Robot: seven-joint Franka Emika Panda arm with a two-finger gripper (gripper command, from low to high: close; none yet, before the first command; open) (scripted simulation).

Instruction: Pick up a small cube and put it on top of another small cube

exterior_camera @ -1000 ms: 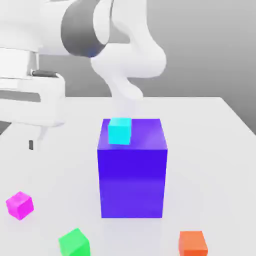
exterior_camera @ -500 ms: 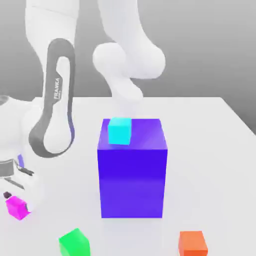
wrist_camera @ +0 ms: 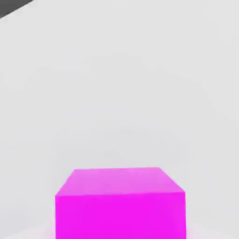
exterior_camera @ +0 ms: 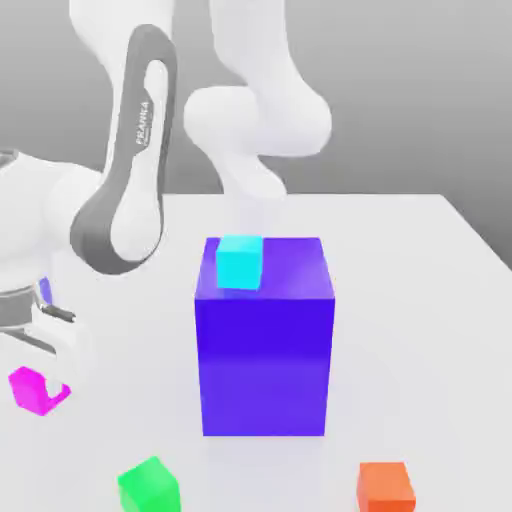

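Upward came the magenta cube [exterior_camera: 30, 390] with the hand [exterior_camera: 55, 380], which pinched it above the tabletop [exterior_camera: 400, 330]; the cyan cube [exterior_camera: 239, 262] stayed atop the blue block [exterior_camera: 265, 365].

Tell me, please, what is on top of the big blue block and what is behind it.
The cyan cube sits on the big blue block; the tabletop directly behind is hidden by the block.
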